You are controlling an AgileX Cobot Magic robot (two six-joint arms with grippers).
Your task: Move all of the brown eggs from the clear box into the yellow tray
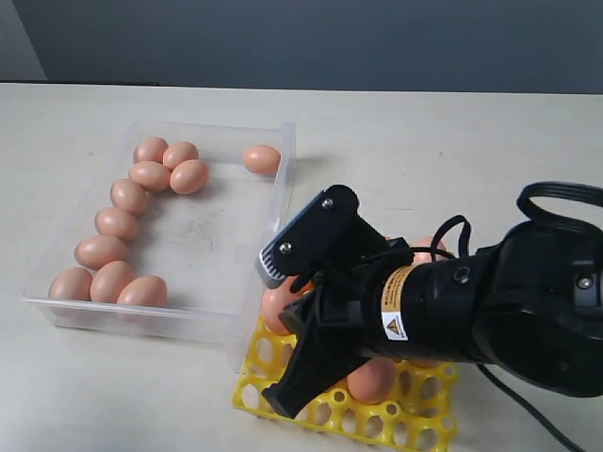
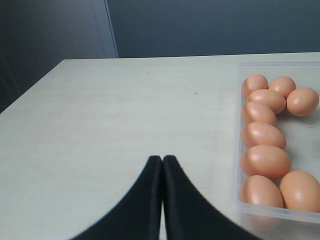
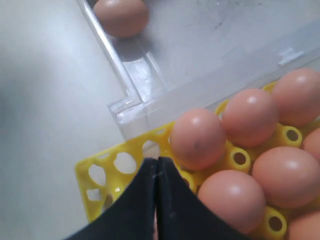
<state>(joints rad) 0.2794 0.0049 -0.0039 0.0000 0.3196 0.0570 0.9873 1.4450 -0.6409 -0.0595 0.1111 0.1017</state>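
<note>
Task partly done. I count eleven brown eggs (image 1: 116, 223) not yet moved from the clear box (image 1: 141, 320) at left: a curved line along its left side, and one alone at the far right corner. The yellow tray (image 1: 252, 377), near right and just beside the box, holds at least six seated eggs (image 3: 197, 138); my right arm (image 1: 490, 301) hides the rest. The right gripper (image 3: 156, 164) hangs over the tray's vacant corner cups, jaws pressed together, holding nothing. The left gripper (image 2: 162, 160), likewise closed and carrying nothing, is over the table (image 2: 100, 110).
</note>
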